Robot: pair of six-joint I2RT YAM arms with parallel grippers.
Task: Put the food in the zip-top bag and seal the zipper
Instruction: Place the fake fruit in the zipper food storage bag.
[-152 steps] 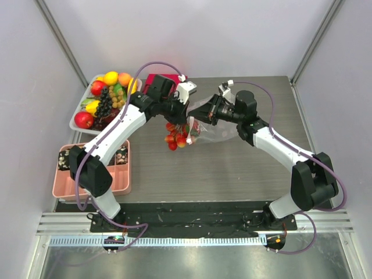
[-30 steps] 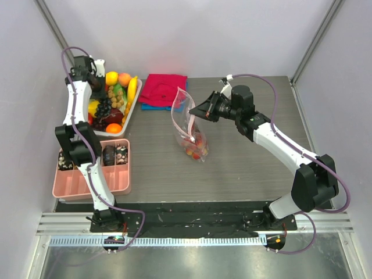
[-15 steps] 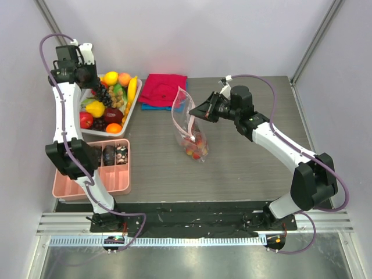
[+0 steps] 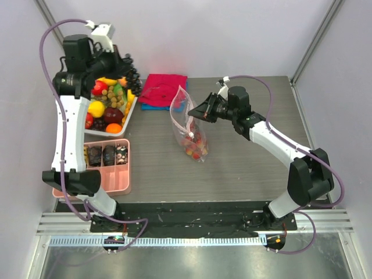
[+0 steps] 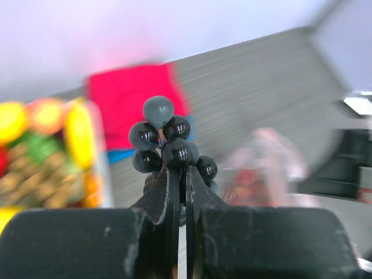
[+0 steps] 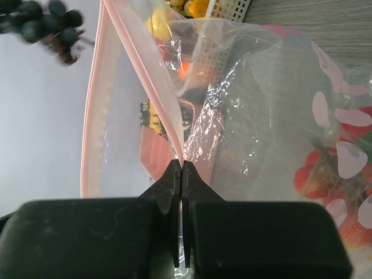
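On grey table [image 4: 250, 165], pink-dotted clear bag [image 4: 185, 119] stands open.

The left arm [image 4: 63, 133] stood tall over its base, its long link near vertical and its wrist bent over at the top, pointing right. The left gripper [image 5: 178, 174] was clamped on a bunch of dark grapes [image 5: 168, 145], held up in the air. The right arm [image 4: 279, 142] reached forward and left, stretched out low. The right gripper [image 6: 182, 168] pointed left, jaws pinched together on the pink edge of the bag [image 6: 168, 131].
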